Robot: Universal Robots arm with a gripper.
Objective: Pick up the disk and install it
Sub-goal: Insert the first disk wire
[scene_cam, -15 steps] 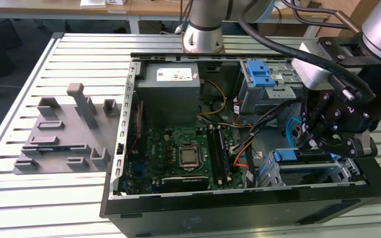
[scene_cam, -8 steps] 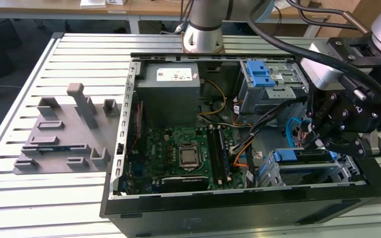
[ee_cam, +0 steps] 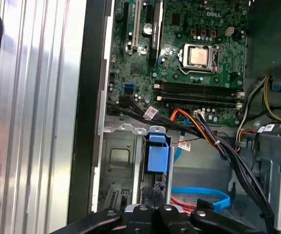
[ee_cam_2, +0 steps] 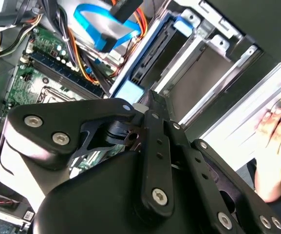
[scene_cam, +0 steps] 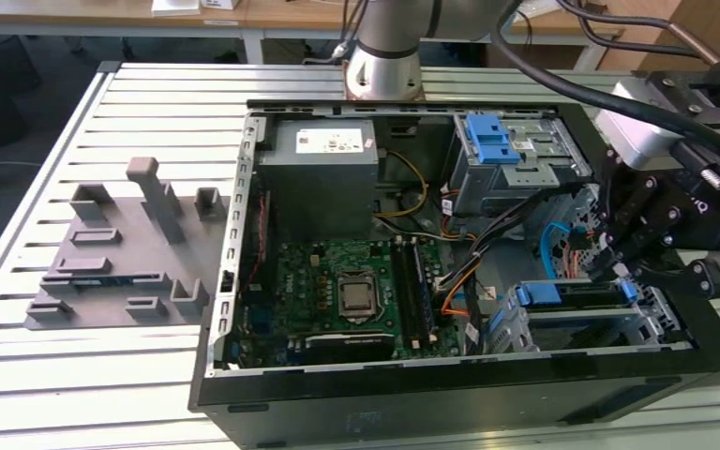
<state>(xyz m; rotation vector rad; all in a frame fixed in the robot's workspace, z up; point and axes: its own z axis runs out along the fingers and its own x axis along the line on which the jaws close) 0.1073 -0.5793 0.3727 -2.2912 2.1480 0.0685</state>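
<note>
Exterior view: disk point(scene_cam: 573, 294) sits in the lower cage point(scene_cam: 658, 323), at the corner of the case point(scene_cam: 460, 394) on the exterior view's right. Its blue bracket shows between the cage walls. So pickup is done, and the insert looks mostly done IMO. Can't confirm it's fully home or latched, so that's what's left. Gripper point(scene_cam: 610, 270) hangs right over that cage, just above the disk's end, maybe touching it. The arm reaches in from the exterior view's right w/ the wrist tipped down into the case. The blue caddy point(scene_cam: 491, 141) in the upper cage isn't your part. The grey fixture point(scene_cam: 123, 258) is well apart, on the exterior view's left.

Second wrist view: gripper point(ee_cam_2: 147, 105) body is close to the lens, aimed at the disk's point(ee_cam_2: 129, 91) blue tab. Disk runs edge-on in its slot, beside a bare cage wall point(ee_cam_2: 213, 73). A person's hand point(ee_cam_2: 276, 141) rests outside the case, near its edge. Watch that.

First wrist view: you're looking along the gripper point(ee_cam: 152, 209). The disk's point(ee_cam: 159, 155) tab is just ahead of it, in the cage point(ee_cam: 118, 161) next to the mobo point(ee_cam: 179, 48). Cables point(ee_cam: 213, 141) pass just beside the tab, so there's a snag risk.

Gripper state: can't tell how far open it is or whether it has hold of the disk. Check before you trust the seat.
</note>
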